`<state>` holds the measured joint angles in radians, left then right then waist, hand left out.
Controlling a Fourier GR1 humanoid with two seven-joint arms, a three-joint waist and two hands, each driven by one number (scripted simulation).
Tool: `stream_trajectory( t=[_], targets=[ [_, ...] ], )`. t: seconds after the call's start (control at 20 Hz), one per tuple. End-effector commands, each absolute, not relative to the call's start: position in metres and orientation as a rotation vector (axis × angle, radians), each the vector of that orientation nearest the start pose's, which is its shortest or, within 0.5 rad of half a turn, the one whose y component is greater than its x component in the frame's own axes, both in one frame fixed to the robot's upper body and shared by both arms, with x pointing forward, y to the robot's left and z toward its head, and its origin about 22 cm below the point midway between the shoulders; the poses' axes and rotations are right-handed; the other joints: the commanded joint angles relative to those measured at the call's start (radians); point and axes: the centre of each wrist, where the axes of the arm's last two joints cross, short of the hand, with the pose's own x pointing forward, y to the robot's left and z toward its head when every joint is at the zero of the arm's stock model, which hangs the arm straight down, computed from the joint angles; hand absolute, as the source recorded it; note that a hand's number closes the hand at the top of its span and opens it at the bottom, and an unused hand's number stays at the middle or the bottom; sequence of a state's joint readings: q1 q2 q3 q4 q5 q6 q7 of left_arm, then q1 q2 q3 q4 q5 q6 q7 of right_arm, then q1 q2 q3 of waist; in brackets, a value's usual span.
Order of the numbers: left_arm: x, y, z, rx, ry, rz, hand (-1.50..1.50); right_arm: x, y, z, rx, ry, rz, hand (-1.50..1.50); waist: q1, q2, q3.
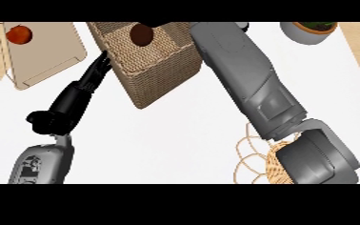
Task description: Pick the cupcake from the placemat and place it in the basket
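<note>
The brown cupcake (pixel 141 34) shows inside the woven basket (pixel 158 71), close to its far wall at the view's top. My right forearm reaches from the lower right up across the basket's right rim. Only a black sliver of my right hand (pixel 163 24) shows at the top edge, just right of the cupcake, and I cannot tell whether it holds the cupcake. My left hand (pixel 88 78) is open, its straight fingers pointing up along the basket's left wall. The tan looped placemat (pixel 247 158) lies at the lower right, partly under my right arm.
A beige cutting board (pixel 49 59) lies at the upper left with a red round fruit (pixel 19 34) on it. A grey pot with a plant (pixel 309 31) stands at the upper right. White counter stretches between the basket and the placemat.
</note>
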<state>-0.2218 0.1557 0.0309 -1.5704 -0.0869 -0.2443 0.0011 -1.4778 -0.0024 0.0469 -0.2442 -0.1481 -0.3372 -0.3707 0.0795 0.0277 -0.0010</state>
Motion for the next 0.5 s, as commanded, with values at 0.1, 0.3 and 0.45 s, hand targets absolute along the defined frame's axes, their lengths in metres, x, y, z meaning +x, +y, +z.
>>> stream_trajectory(
  t=[0.1, 0.3, 0.45],
  targets=[
    [0.291, 0.249, 0.061, -0.009, -1.720, -0.444, 0.00, 0.462, -0.040, 0.198, 0.086, -2.003, 0.194, -1.50, -0.001, 0.004, 0.000],
    [0.293, 0.261, 0.066, -0.005, -1.714, -0.444, 0.00, 0.467, -0.053, 0.208, 0.164, -1.885, 0.063, -1.50, -0.006, 0.001, 0.000],
    [0.292, 0.249, 0.056, -0.005, -1.716, -0.421, 0.00, 0.477, -0.089, 0.206, 0.207, -1.797, 0.077, -1.50, -0.021, 0.000, 0.000]
  ],
)
